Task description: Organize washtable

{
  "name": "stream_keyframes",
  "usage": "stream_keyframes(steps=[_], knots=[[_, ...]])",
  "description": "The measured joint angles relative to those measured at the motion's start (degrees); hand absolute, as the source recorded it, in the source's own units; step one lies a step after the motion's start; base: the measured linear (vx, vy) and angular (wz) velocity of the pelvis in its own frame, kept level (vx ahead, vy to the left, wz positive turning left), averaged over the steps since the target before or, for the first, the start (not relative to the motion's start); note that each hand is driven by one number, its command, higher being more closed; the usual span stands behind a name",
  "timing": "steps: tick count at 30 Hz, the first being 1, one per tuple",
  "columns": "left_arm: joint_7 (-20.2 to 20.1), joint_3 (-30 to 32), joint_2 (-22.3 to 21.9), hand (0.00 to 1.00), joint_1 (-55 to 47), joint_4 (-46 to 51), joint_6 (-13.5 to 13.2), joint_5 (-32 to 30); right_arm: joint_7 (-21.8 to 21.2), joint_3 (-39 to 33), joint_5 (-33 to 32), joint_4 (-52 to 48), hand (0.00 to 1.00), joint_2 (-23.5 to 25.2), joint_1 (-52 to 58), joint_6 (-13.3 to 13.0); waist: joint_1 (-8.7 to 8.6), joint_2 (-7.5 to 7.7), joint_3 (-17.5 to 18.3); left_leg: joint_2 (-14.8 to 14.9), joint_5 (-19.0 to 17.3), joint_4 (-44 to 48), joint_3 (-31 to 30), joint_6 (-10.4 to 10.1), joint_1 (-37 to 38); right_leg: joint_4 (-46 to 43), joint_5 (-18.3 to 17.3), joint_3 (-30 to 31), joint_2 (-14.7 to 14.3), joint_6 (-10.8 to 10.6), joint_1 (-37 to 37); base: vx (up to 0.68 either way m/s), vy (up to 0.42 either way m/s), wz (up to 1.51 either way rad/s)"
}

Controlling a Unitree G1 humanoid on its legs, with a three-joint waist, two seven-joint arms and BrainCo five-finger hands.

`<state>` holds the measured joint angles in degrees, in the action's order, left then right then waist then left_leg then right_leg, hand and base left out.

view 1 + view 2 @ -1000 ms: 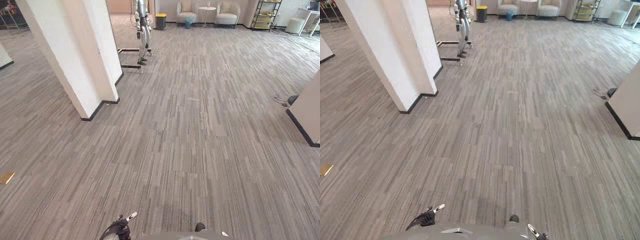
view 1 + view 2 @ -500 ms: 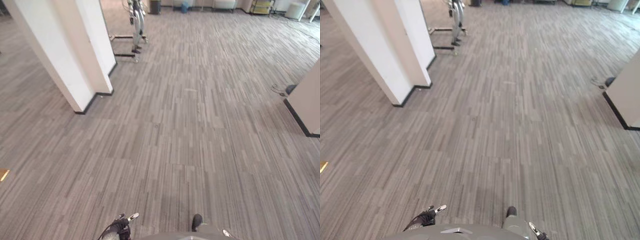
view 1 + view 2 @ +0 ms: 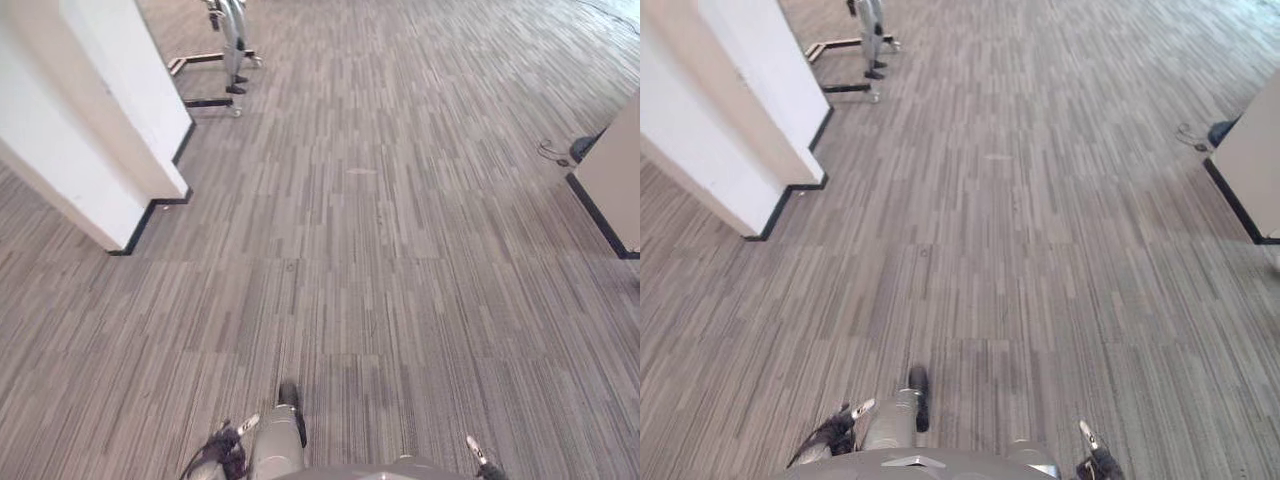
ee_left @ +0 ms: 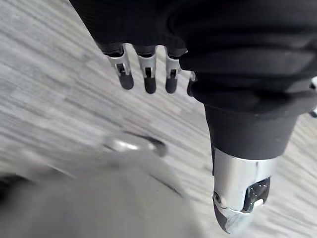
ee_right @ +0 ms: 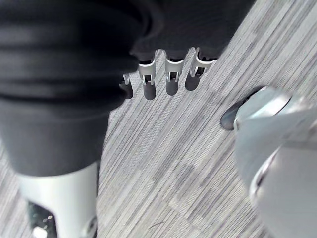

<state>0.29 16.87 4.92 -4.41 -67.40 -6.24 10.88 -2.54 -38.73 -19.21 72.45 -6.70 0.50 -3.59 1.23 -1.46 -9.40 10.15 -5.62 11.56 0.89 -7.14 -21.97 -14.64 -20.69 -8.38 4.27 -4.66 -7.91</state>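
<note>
The left hand [image 4: 148, 74] and the right hand [image 5: 172, 79] hang low at the robot's sides, fingers straight and holding nothing. That posture suits crossing the striped carpet [image 3: 400, 250] just right of the white pillar [image 3: 90, 120]. The washtable, I judge, stands somewhere away from this pillar and is not yet reached.

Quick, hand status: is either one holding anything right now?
Left hand: open, holding nothing.
Right hand: open, holding nothing.
</note>
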Motion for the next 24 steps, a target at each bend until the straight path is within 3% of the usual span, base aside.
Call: stream_keyframes(steps=[1, 2, 3, 4, 5, 6, 7, 8, 9, 11, 13, 14, 16, 17, 18, 19, 20, 21, 22, 23, 24], knots=[[-0.1, 2.2, -0.5, 0.0, -1.3, -1.5, 0.6, 0.1, 0.0, 0.0, 0.0, -0.4, 0.0, 0.0, 0.0, -0.1, 0.63, 0.76, 0.6, -1.0, 3.3, 6.1, -1.0, 1.5, -2.6, -0.7, -2.4, 1.2, 1.5, -1.4, -1.0, 0.76, 0.328, -0.63], [0.0, 3.6, 0.2, 0.0, -2.9, -2.7, 1.3, 0.0, -0.2, -0.3, 0.0, 0.0, 0.0, 0.6, 0.8, -0.1, 1.46, 2.44, 2.2, -3.9, 4.4, 12.6, -0.3, 1.7, -3.8, -2.6, -4.2, 2.5, 4.1, -3.6, -2.4, 0.75, 0.334, -0.5], [0.0, 3.7, 0.7, 0.0, -3.3, -3.2, 1.5, -0.1, -0.4, -0.5, 0.0, 0.1, 0.0, 1.0, 1.2, -0.1, 1.38, 3.67, 2.0, -5.4, 2.6, 15.5, 0.0, 2.0, -3.7, -6.6, -4.3, 2.8, 5.9, -3.8, -1.8, 0.78, 0.325, 0.03], [0.0, 3.3, 1.7, 0.0, -3.6, -4.3, 1.7, -0.2, -1.0, -1.9, -0.1, 0.4, 0.0, 1.8, 2.2, 0.0, 0.79, 5.49, 2.1, -8.3, -1.7, 18.5, 0.7, 3.7, -2.6, -19.4, -1.4, 3.5, 9.2, -3.1, 1.8, 0.64, 0.28, 0.45], [-0.1, 3.2, 2.5, 0.0, -2.9, -4.3, 1.8, -0.2, -1.4, -2.8, -0.1, 0.3, 0.0, 2.7, 2.6, 0.0, 0.76, 6.88, 1.3, -10.8, -4.1, 18.6, 1.3, 5.0, 1.4, -33.2, 8.9, 4.4, 12.1, 1.4, 6.6, 0.57, 0.262, 0.53], [-0.1, 2.7, 2.9, 0.0, -2.6, -4.2, 1.8, -0.2, -1.5, -2.8, -0.2, 0.3, 0.0, 3.1, 3.1, 0.0, 0.64, 7.47, 1.0, -12.2, -5.1, 17.6, 1.6, 5.9, 4.2, -38.1, 16.8, 4.5, 13.7, 3.4, 8.2, 0.21, 0.21, 0.41], [-0.2, 0.3, 3.3, 0.0, -2.7, -3.3, 1.8, -0.2, -1.8, -2.6, -0.7, 0.4, 0.0, 3.4, 4.3, 0.0, -0.06, 7.02, 0.2, -13.9, -7.1, 15.2, 0.6, 8.0, 10.1, -45.5, 26.9, 6.1, 14.5, 2.8, 10.4, -0.06, 0.127, 0.35], [-0.4, -1.8, 3.2, 0.0, -2.0, -2.1, 1.9, -0.3, -2.2, -2.3, -1.3, 0.4, 0.0, 3.4, 3.7, 0.0, -0.91, 6.1, -1.1, -14.0, -8.4, 13.1, -0.5, 9.1, 16.5, -54.1, 19.0, 6.9, 12.2, 2.3, 14.2, -0.19, 0.065, 0.24], [-0.6, -2.8, 3.0, 0.0, -1.1, -1.9, 1.8, -0.3, -2.5, -1.6, -1.6, 0.0, 0.0, 3.4, 3.6, 0.0, -1.08, 5.08, -1.3, -13.6, -8.6, 10.0, -0.9, 9.3, 21.0, -56.9, 14.5, 6.5, 10.2, 2.7, 17.8, -0.21, -0.034, 0.09], [-0.8, -3.9, 2.3, 0.0, 1.3, -1.3, 1.5, -0.3, -2.9, -1.2, -1.7, -0.7, 0.0, 3.5, 3.6, 0.0, -2.52, 2.72, -1.0, -11.9, -8.8, 3.8, -1.8, 9.7, 27.8, -52.7, 9.4, 1.6, 7.0, 2.7, 26.0, -0.46, -0.08, 0.19], [-0.7, -3.6, 1.4, 0.0, 4.7, 0.1, 1.3, -0.5, -3.0, -1.4, -2.1, -1.3, 0.0, 4.0, 4.2, 0.0, -3.13, 2.21, -1.4, -11.1, -9.4, 0.6, -2.0, 10.5, 32.7, -39.3, 8.7, -1.5, 6.6, 2.5, 32.0, -0.43, 0.015, 0.54], [-0.6, -3.4, 0.4, 0.0, 6.1, 0.7, 0.6, -0.7, -3.0, -1.7, -2.1, -1.4, 0.0, 4.7, 5.0, 0.0, -4.12, 2.48, -1.4, -10.5, -9.9, -0.9, -2.3, 11.1, 35.7, -21.3, 11.0, -1.8, 6.2, 0.7, 32.4, -0.1, 0.093, 0.69], [-0.7, -3.2, -0.1, 0.0, 6.0, 1.7, -0.4, -1.1, -2.9, -2.8, -2.1, -1.3, 0.0, 5.5, 6.9, 0.1, -4.61, 3.43, -0.7, -10.1, -11.0, -0.5, -3.2, 9.5, 38.6, -6.0, 15.2, -1.5, 6.1, 1.0, 30.4, -0.05, -0.005, 0.86], [-0.6, -1.4, -1.1, 0.0, 4.4, 3.3, -0.6, -1.1, -2.3, -3.1, -2.1, -0.8, 0.0, 6.3, 8.3, 0.3, -4.45, 5.31, 0.3, -9.7, -12.6, 4.8, -3.8, 7.8, 39.2, -6.5, 20.4, 0.2, 5.5, 3.7, 29.7, 0.25, -0.256, 0.83], [-0.4, 1.3, -2.7, 0.0, 3.2, 3.6, -0.2, -1.2, -2.1, -2.4, -2.1, -1.0, 0.0, 6.1, 9.2, 0.5, -4.93, 4.09, 1.1, -7.4, -12.7, 14.6, -3.7, 7.5, 37.0, -9.6, 22.4, -0.4, 4.0, 4.5, 28.2, 0.43, -0.283, 0.54], [-0.2, 2.7, -3.4, 0.0, 2.1, 3.9, -0.2, -1.3, -2.2, -2.4, -2.1, -1.2, 0.0, 5.7, 9.3, 0.5, -4.83, 2.35, 1.8, -5.2, -11.6, 20.9, -3.6, 6.2, 34.5, -10.5, 20.8, -1.8, 2.3, 5.1, 27.4, 0.62, -0.225, 0.06], [-0.2, 5.9, -4.5, 0.0, 1.1, 4.2, -0.2, -1.3, -2.3, -2.1, -2.1, -2.7, 0.0, 5.3, 9.0, 0.6, -3.6, -0.29, 2.0, -2.1, -3.7, 34.7, -3.5, 5.4, 28.9, -11.7, 16.9, -2.3, -1.1, 6.2, 25.3, 0.44, -0.115, -0.31], [-0.1, 6.9, -4.9, 0.0, 0.4, 4.2, -0.2, -1.2, -2.3, -2.1, -2.1, -3.4, 0.0, 5.0, 8.5, 0.5, -3.07, -1.07, 1.5, -1.3, 3.3, 41.0, -3.8, 4.8, 26.8, -12.1, 15.5, -2.0, -2.5, 7.2, 23.6, 0.51, -0.153, -0.64], [-0.2, 8.2, -5.3, 0.0, -0.7, 3.6, 0.1, -0.4, -2.2, -1.3, -2.2, -3.5, 0.0, 4.4, 7.4, 0.5, -2.25, -1.6, 0.7, -0.5, 6.7, 52.7, -4.6, 2.7, 22.1, -11.9, 12.8, -1.2, -4.8, 8.7, 19.7, 0.56, -0.145, -0.54], [-0.1, 7.7, -4.3, 0.0, -0.8, 3.0, 0.0, 0.0, -1.8, -0.4, -2.2, -3.5, 0.0, 4.1, 6.4, 0.4, -1.99, -1.41, 0.3, -0.4, 3.3, 60.2, -4.0, 4.0, 17.0, -10.6, 11.5, -1.0, -5.5, 9.0, 14.9, 0.61, -0.14, -0.36], [-0.3, 7.4, -3.5, 0.0, -0.8, 2.3, 0.0, -0.1, -1.8, 0.7, -2.2, -3.4, 0.0, 3.6, 5.5, 0.4, -1.97, -0.92, -0.1, -0.5, 1.3, 61.2, -3.0, 4.7, 15.1, -9.3, 11.2, -0.8, -5.6, 9.2, 12.2, 0.39, -0.094, -0.33]])
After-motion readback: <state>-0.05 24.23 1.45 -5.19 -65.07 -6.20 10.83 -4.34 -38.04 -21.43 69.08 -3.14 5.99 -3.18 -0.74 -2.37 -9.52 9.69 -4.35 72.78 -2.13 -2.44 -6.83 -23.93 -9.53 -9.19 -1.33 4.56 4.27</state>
